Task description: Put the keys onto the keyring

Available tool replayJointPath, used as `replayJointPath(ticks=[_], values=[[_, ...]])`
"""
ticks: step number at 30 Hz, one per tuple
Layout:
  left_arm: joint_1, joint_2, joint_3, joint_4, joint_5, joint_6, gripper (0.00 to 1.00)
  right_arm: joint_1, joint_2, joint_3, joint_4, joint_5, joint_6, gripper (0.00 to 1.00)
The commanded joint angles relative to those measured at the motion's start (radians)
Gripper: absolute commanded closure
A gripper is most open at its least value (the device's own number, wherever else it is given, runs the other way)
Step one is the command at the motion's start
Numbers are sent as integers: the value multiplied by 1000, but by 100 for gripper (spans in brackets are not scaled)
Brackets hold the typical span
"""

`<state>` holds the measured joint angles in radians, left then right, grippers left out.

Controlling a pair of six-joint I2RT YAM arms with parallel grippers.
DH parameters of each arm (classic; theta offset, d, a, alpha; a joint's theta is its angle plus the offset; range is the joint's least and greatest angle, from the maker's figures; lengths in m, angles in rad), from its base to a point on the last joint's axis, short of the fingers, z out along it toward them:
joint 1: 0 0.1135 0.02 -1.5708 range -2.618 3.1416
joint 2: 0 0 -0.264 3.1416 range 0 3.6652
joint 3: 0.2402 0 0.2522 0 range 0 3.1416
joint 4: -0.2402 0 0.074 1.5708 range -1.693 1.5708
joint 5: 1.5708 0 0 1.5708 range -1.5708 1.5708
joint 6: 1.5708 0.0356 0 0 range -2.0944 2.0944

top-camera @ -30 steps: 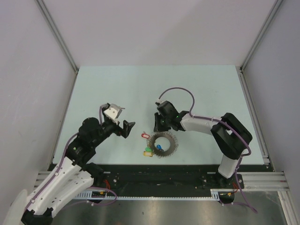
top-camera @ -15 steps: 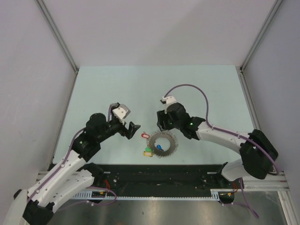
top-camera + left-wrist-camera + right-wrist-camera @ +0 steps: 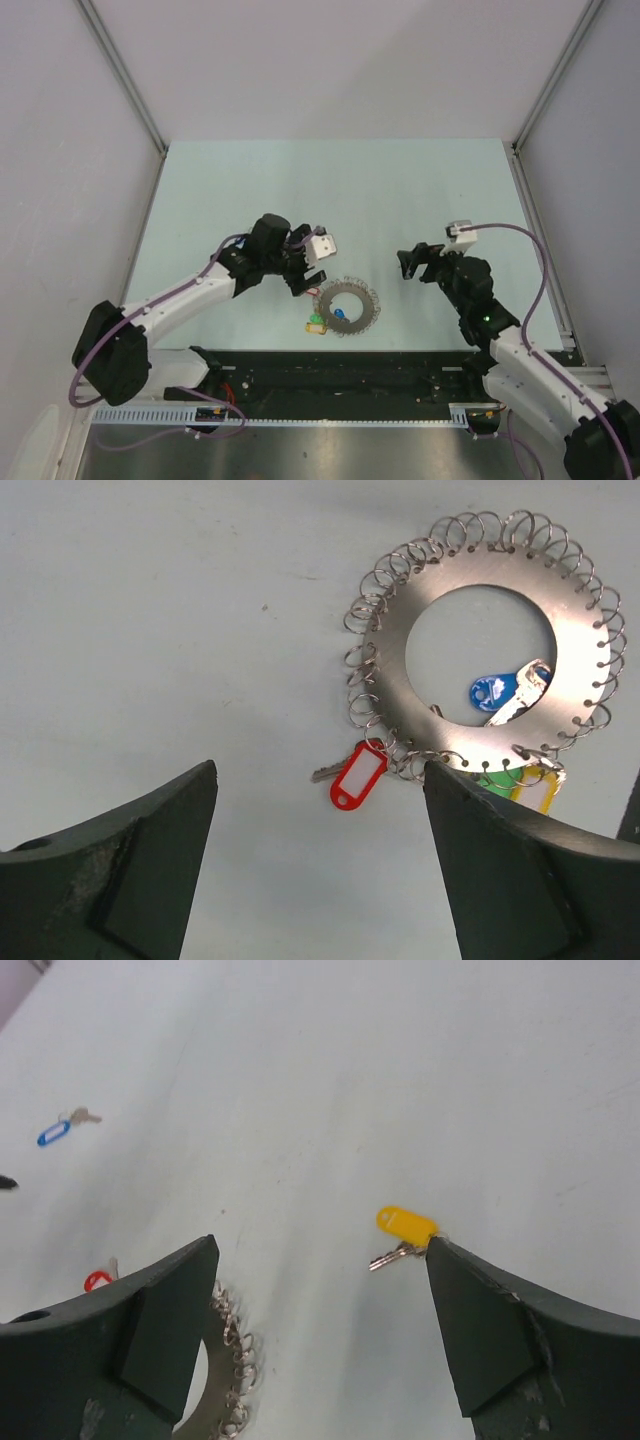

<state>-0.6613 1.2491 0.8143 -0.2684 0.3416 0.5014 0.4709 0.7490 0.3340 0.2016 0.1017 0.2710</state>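
The keyring (image 3: 364,301), a grey metal disc fringed with small wire rings, lies flat near the table's front. It also fills the upper right of the left wrist view (image 3: 400,640). A red-tagged key (image 3: 358,774), green and yellow tags (image 3: 530,784) hang on its edge, and a blue-tagged key (image 3: 495,691) lies in its hole. My left gripper (image 3: 310,272) (image 3: 320,780) stands open just left of the ring, above the red tag. My right gripper (image 3: 410,262) (image 3: 322,1242) is open and empty, right of the ring. Loose keys show in the right wrist view: a yellow-tagged one (image 3: 405,1225) by the right fingertip and a blue-tagged one (image 3: 55,1132) far left.
The pale green table (image 3: 300,190) is boxed in by grey walls with aluminium rails on the left (image 3: 150,205) and right (image 3: 535,215). A black rail (image 3: 340,370) runs along the near edge between the arm bases.
My right gripper has opened and pulled back to the right, away from the keyring's upper left. The left arm has swung in to the ring's left edge, staying open.
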Motion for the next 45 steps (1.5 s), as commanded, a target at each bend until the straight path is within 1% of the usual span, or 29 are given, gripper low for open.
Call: replayJointPath(ticks=[1, 3, 5, 7, 8, 9, 10, 12, 17, 18, 21, 22, 27, 28, 33, 38, 45], values=[[-9, 78, 54, 12, 103, 219, 12, -64, -167, -59, 75, 53, 42, 9], [-11, 122, 78, 8, 135, 271, 17, -83, -229, -76, 53, 55, 45, 9], [-12, 189, 101, -12, 171, 308, 26, -100, -244, -78, 36, 52, 43, 10], [-12, 260, 146, -29, 183, 330, 28, -107, -246, -78, 35, 46, 43, 10], [-15, 283, 161, -50, 192, 348, 33, -109, -241, -78, 36, 43, 43, 11], [-17, 305, 195, -63, 197, 359, 35, -110, -231, -78, 38, 36, 45, 11], [-18, 346, 209, -84, 201, 370, 42, -113, -223, -78, 39, 33, 46, 11], [-24, 381, 250, -107, 205, 382, 45, -117, -209, -76, 44, 26, 45, 11], [-38, 444, 290, -146, 189, 410, 49, -127, -200, -73, 42, 12, 48, 12], [-40, 450, 290, -149, 194, 410, 52, -129, -198, -73, 44, 7, 48, 12], [-47, 470, 302, -166, 177, 416, 55, -133, -192, -73, 47, -5, 51, 12], [-52, 473, 304, -173, 171, 420, 58, -135, -189, -73, 47, -8, 50, 12], [-67, 495, 313, -173, 151, 420, 60, -141, -180, -73, 53, -22, 51, 12], [-70, 500, 316, -176, 143, 420, 62, -140, -177, -73, 53, -23, 53, 12], [-80, 523, 327, -178, 122, 422, 63, -146, -168, -73, 53, -26, 56, 13], [-84, 535, 335, -181, 112, 422, 72, -149, -160, -73, 56, -33, 57, 13], [-87, 546, 338, -187, 108, 420, 73, -149, -152, -73, 61, -42, 60, 13]])
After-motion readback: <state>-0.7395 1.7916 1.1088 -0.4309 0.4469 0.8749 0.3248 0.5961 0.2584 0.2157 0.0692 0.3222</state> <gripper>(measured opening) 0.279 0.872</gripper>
